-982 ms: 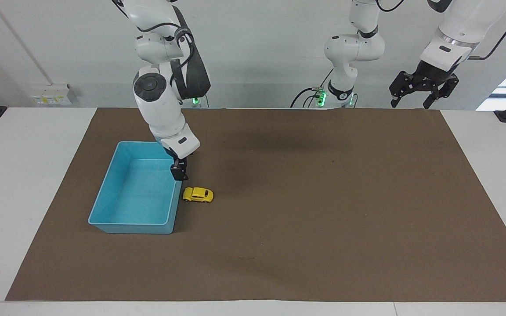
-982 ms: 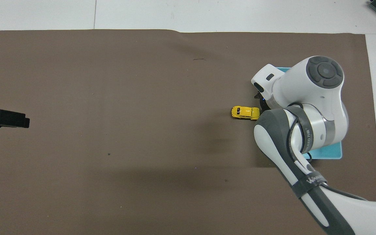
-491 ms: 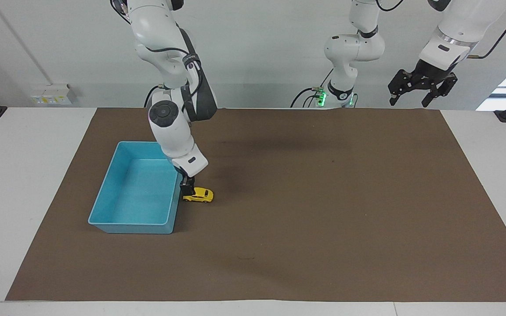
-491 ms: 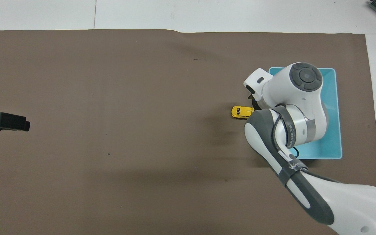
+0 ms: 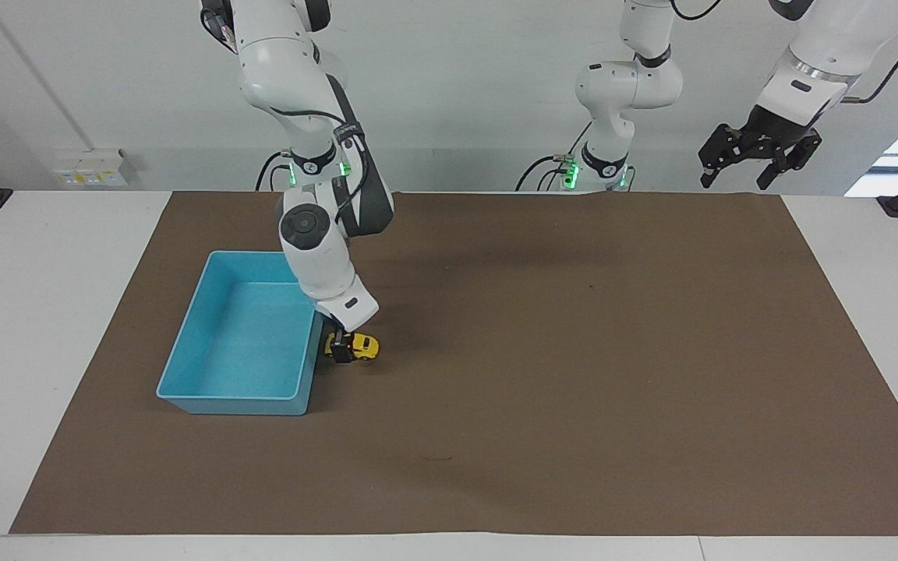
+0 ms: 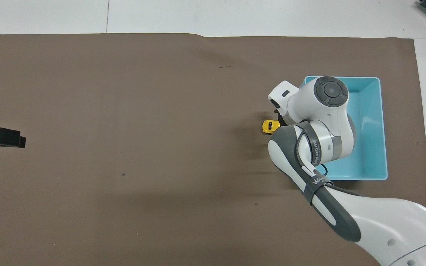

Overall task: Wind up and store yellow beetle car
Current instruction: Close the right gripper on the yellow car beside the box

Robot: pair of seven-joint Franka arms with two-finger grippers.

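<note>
The yellow beetle car point(image 5: 365, 345) stands on the brown mat right beside the light-blue bin point(image 5: 235, 405), on the bin's side toward the left arm's end. My right gripper point(image 5: 342, 347) is down at the car, open, with its fingers around the car's bin-side end. In the overhead view only the car's point(image 6: 268, 126) free end shows; the right arm hides the rest and the gripper. My left gripper point(image 5: 732, 185) waits open, high above the mat at its own end, and only its tip point(image 6: 17, 137) shows from above.
The light-blue bin point(image 6: 368, 122) holds nothing and lies toward the right arm's end. The brown mat point(image 5: 574, 351) covers most of the white table. The right arm's forearm leans over the bin's corner nearest the car.
My right gripper came down from above the bin's edge onto the car, and its fingers now straddle the car's end. The car has not moved. The left gripper shifted slightly.
</note>
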